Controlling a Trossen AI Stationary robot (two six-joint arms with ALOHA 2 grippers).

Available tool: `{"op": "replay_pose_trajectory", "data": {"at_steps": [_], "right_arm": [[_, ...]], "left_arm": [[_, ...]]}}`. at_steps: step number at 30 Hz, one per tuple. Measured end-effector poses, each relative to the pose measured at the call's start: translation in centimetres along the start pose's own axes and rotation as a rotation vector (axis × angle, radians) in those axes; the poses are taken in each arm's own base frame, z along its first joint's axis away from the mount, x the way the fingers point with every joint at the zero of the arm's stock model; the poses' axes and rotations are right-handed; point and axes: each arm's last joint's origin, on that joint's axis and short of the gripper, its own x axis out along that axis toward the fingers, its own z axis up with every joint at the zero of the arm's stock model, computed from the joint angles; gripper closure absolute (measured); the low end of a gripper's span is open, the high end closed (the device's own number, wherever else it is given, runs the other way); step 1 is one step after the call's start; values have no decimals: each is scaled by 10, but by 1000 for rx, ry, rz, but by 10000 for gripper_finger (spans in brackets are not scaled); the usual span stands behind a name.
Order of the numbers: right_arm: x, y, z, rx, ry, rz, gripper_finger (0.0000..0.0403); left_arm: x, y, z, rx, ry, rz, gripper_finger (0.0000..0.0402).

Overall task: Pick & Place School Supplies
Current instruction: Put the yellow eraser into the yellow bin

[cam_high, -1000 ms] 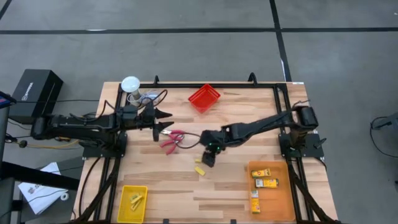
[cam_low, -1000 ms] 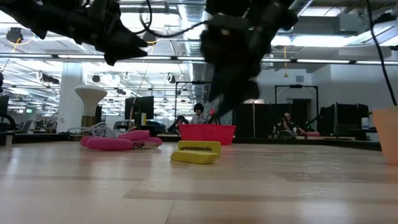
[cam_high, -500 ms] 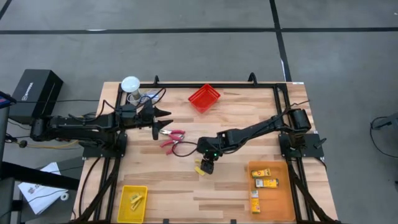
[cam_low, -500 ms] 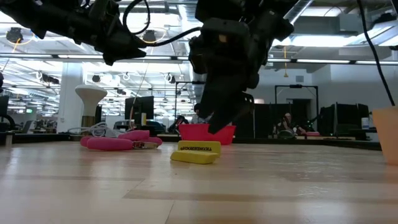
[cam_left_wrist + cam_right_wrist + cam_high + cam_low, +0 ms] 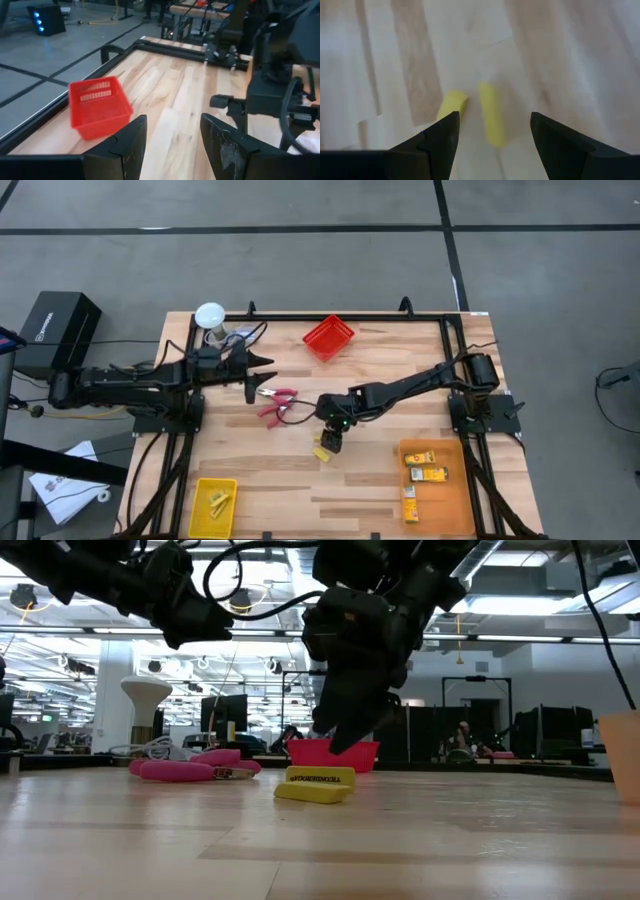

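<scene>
You're looking at two yellow pieces (image 5: 490, 120) lying loose on the desk (image 5: 380, 480) around the middle, right under your right end effector (image 5: 333, 442). From the right wrist view they're sitting side by side, nearly touching at one end, both framed between the fingers. The longer one is running lengthwise roughly along the direction the wrist is looking, and the shorter one is angling off beside it. From the low view you're seeing two flat yellow bars, one in front of the other, long axes running across the picture, with dark print on the back one's side face that's too small to read.

The right end effector is hanging just above them with its fingers spread wide and nothing in it.

Three small yellow-orange boxes (image 5: 425, 474) are sitting in the orange bin (image 5: 447, 510) near the right arm's base; their labels aren't readable. The yellow bin (image 5: 200, 510) at the front left is holding a few more yellow pieces, count unclear. The red bin (image 5: 329, 337) is sitting at the back.

One pair of red-handled scissors (image 5: 276, 402) is lying near the middle-left, long axis on a diagonal.

Your left end effector (image 5: 262, 376) is hovering beside the scissors' far end, fingers standing wide, gripping nothing.
</scene>
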Motion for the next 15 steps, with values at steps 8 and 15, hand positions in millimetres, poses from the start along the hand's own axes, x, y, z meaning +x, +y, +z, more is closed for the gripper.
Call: {"op": "replay_pose_trajectory", "data": {"at_steps": [8, 15], "right_arm": [[-1, -6, 3, -11, -18, -30, 168], [17, -9, -1, -11, 4, -31, 168]], "left_arm": [[1, 9, 0, -12, 2, 51, 221], [1, 14, 1, -19, 0, 78, 221]]}}
